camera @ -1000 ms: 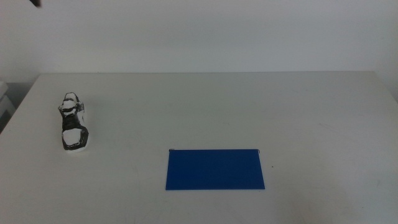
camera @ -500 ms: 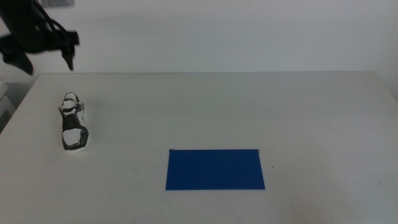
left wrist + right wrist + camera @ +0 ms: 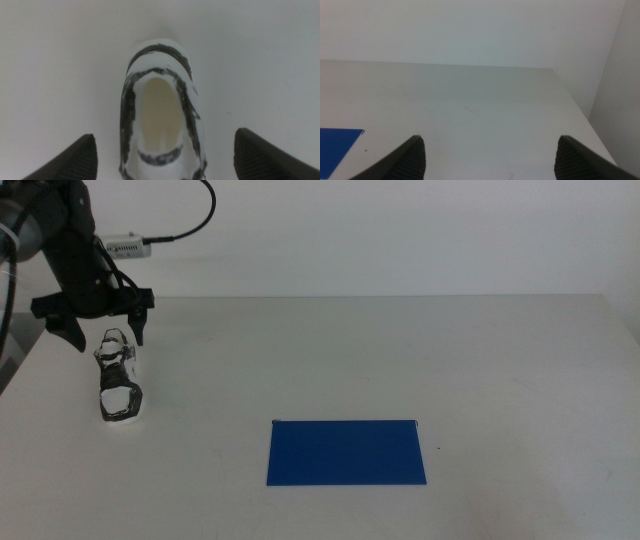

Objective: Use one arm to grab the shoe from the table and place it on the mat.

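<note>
Now left gripper (image 3: 108, 332) lowered over shoe (image 3: 119, 376), jaws spread

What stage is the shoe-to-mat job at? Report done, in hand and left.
Done: nothing moved; the small white sneaker with black trim lies on the white table, apart from the flat blue rectangular mat. In hand: the left gripper hangs open over the sneaker's heel opening, jaws either side, not gripping. Left: grasp, carry, set down on the mat. The right gripper waits open elsewhere.
</note>
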